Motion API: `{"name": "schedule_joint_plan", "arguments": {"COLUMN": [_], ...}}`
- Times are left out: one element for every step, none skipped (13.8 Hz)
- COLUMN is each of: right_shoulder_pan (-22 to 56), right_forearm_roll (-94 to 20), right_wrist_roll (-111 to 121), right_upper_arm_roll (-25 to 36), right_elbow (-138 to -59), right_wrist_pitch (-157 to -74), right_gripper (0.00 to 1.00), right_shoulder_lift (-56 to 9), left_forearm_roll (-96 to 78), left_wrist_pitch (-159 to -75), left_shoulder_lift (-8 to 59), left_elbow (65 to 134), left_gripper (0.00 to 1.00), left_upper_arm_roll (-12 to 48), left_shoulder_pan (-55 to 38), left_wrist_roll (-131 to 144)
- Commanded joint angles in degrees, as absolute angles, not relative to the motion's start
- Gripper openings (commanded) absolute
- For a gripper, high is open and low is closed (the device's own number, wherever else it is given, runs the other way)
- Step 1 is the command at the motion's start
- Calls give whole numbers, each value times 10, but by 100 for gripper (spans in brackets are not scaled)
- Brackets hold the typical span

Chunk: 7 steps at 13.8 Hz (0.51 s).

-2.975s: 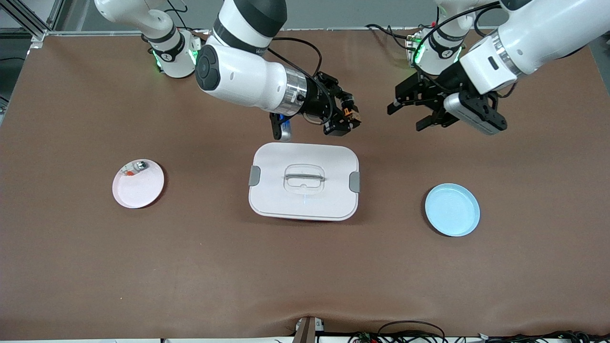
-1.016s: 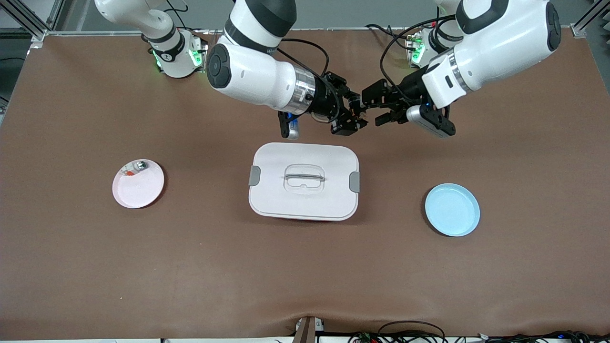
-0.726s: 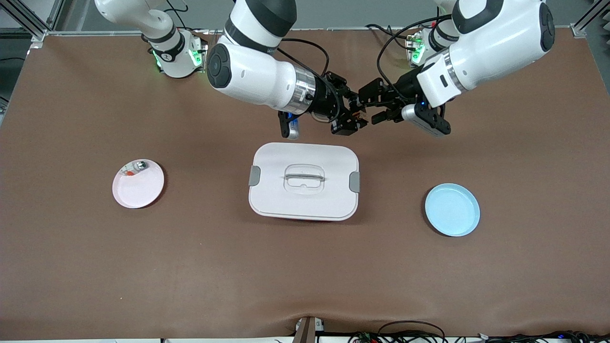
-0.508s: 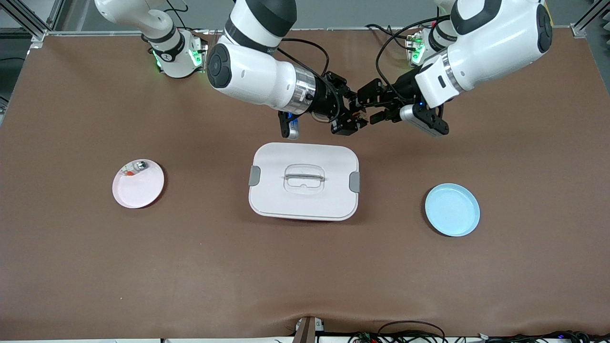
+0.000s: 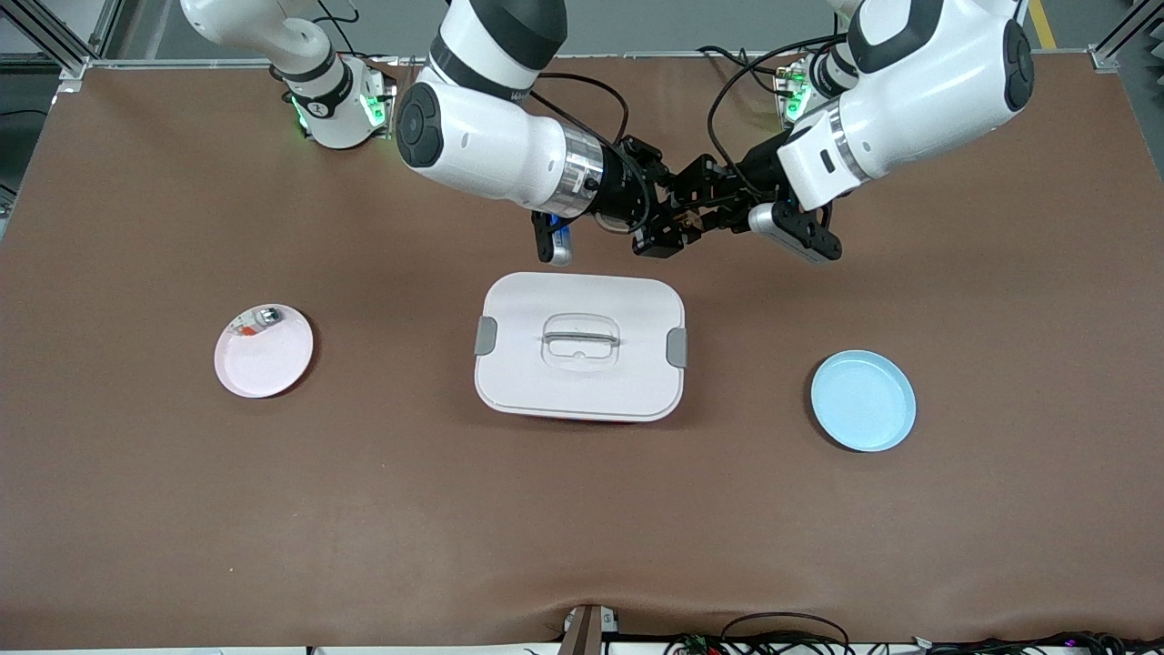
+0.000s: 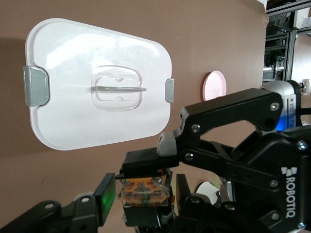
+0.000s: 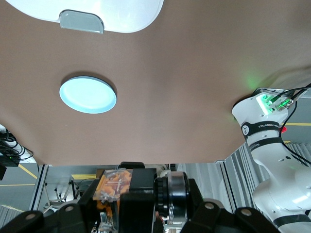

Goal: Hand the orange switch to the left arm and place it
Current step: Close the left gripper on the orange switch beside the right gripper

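The orange switch (image 5: 679, 218) hangs in the air with my right gripper (image 5: 673, 220) shut on it, over the bare table between the box (image 5: 579, 346) and the robots' bases. My left gripper (image 5: 693, 207) has come up against it. In the left wrist view the orange switch (image 6: 144, 190) sits between my left gripper's (image 6: 144, 196) two fingers, with a thin gap still showing on each side, so the jaws stand open. The right wrist view shows the switch (image 7: 112, 187) clamped in my right gripper (image 7: 114, 195). The white box (image 6: 97, 82) lies closed below.
A pink plate (image 5: 264, 359) with a small clear-and-grey part (image 5: 259, 318) on it lies toward the right arm's end. A light-blue plate (image 5: 862, 400) lies toward the left arm's end. Cables trail by the bases.
My left gripper has moved in onto the switch held by the right gripper, and its fingers have narrowed around it. The right arm has stayed still.
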<state>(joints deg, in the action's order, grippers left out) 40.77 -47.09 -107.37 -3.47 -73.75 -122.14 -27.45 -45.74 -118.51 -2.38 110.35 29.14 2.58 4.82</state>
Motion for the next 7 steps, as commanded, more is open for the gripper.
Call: {"name": "schedule_joint_plan", "arguments": {"right_shoulder_pan": [416,416,416,416,416,417,417], "right_forearm_roll": [-480,-479,-479,-479,-479,-479,-479], "right_wrist_roll": [-1081,-1081,-1081,-1081,-1081,-1080,-1080], "right_upper_arm_roll": [-29,-29,-29,-29,-29,-29,-29], "right_elbow": [-722,-722,-722,-722,-722,-722,-722], "right_wrist_pitch": [-1223,-1223,-1223,-1223,-1223,-1223,-1223], "right_gripper": [51,51,51,51,51,51,51], "right_shoulder_lift": [-284,-284,-285,-286,-286,-286,-286], "left_forearm_roll": [-471,-471,-471,-471,-471,-470,-470], "left_wrist_pitch": [-1194,-1193,-1190,-1190,-1189,-1189,-1187], "left_shoulder_lift": [-23,-23,-23,-22,-21,-21,-21], "left_elbow": [1106,1106,1105,1105,1103,1102,1102], "left_gripper": [36,27,26,24,18,11,2], "left_upper_arm_roll": [298,298,298,298,297,297,297], "left_shoulder_pan": [29,30,31,31,31,31,33], "left_wrist_roll": [54,54,54,54,54,48,47]}}
